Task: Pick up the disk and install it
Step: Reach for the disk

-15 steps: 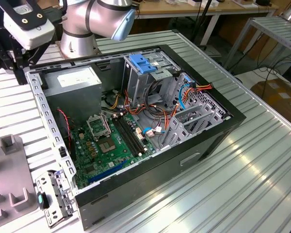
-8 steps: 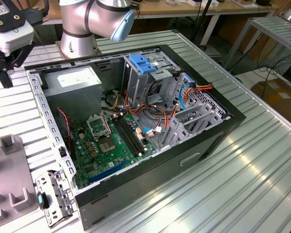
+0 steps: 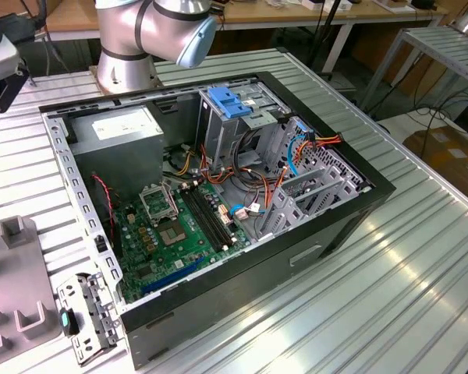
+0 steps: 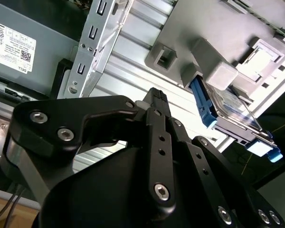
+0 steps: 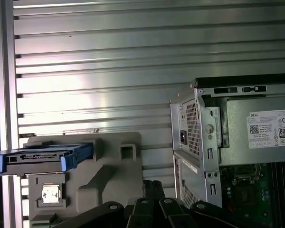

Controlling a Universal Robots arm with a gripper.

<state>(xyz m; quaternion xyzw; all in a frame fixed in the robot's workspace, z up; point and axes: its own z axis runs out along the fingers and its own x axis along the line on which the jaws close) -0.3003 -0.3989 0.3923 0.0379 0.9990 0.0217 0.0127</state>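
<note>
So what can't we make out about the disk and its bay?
- Disk, first wrist view: one end cut off by the picture's edge.
- Disk, second wrist view: one end covered by a block of the grey holder; how it seats is unclear.
- Drive cage, exterior view: inside hidden by its walls and the blue latch plate.

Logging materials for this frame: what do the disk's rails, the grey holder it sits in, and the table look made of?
The disk has bright blue rails, smooth and slightly glossy, so likely moulded plastic. The grey holder is matte, uniform grey with rounded blocky forms, so probably plastic, possibly printed. The table is made of ribbed silvery slats with streaked reflections, apparently aluminium profile.
</note>
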